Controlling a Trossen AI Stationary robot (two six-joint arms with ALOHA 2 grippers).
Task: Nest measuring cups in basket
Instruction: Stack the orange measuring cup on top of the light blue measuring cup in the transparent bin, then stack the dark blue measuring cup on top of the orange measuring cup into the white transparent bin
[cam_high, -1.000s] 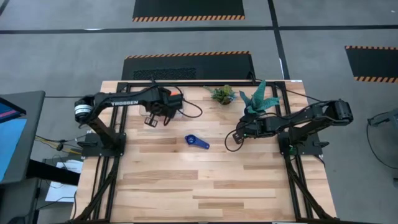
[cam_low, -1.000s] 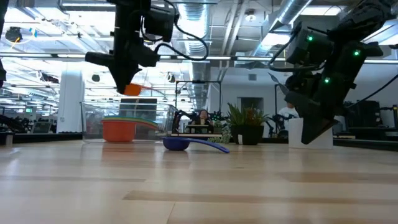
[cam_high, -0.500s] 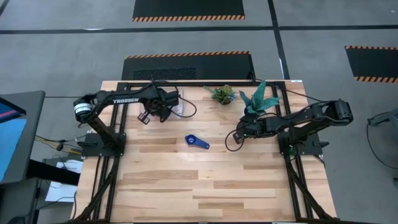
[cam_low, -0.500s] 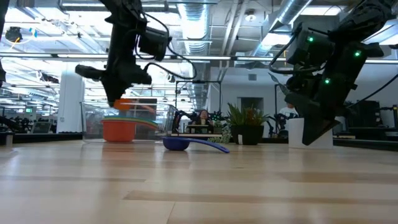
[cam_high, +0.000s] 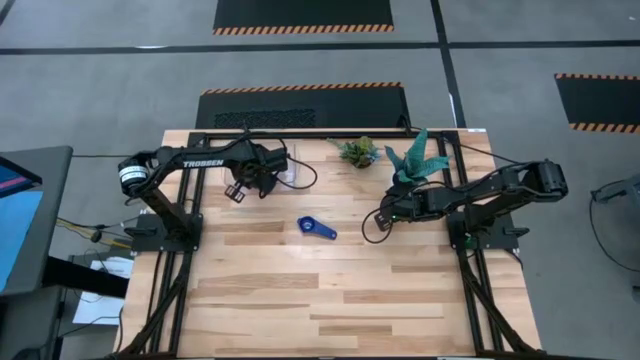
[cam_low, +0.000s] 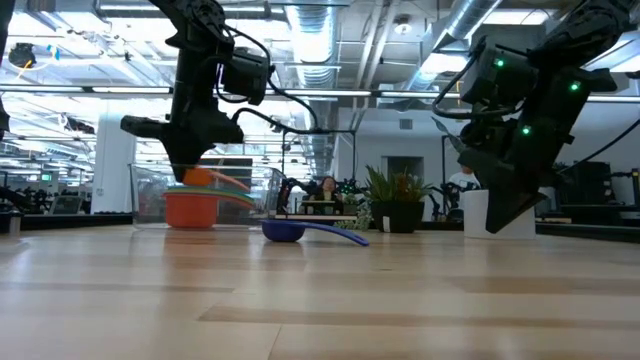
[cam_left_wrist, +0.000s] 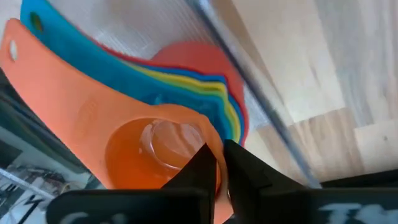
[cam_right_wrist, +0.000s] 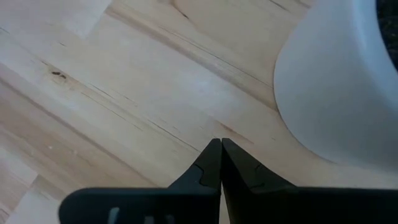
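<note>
A clear basket (cam_low: 150, 195) stands at the table's far left and holds a nested stack of measuring cups, with a red cup (cam_low: 190, 210) outermost and coloured handles (cam_left_wrist: 186, 74) fanned over it. My left gripper (cam_left_wrist: 216, 167) is over the stack, shut on an orange cup (cam_low: 200, 178) just above the other cups. A dark blue cup (cam_high: 316, 228) lies on its bowl and handle at mid-table. My right gripper (cam_right_wrist: 221, 148) hangs shut above the wood beside a white pot (cam_right_wrist: 348, 81), holding nothing. My left gripper pinches the orange cup's bowl wall at the rim (cam_left_wrist: 211, 146), on the side away from the handle, one finger inside the bowl and one outside. The fingers come steeply from above. The cup is mouth up over the stack; whether it rests on it I cannot tell.
A small plant (cam_high: 358, 152) and a larger plant (cam_high: 412, 160) in the white pot stand at the far edge, next to my right gripper (cam_high: 380, 220). Black frame rails (cam_high: 455, 200) run along both sides. Bare wood fills the near half.
My left gripper has come down toward the basket with the orange cup, rolling its wrist and shifting slightly toward the table's left edge. The cup has dropped from well above the stack to just over it. My right arm has kept still.
</note>
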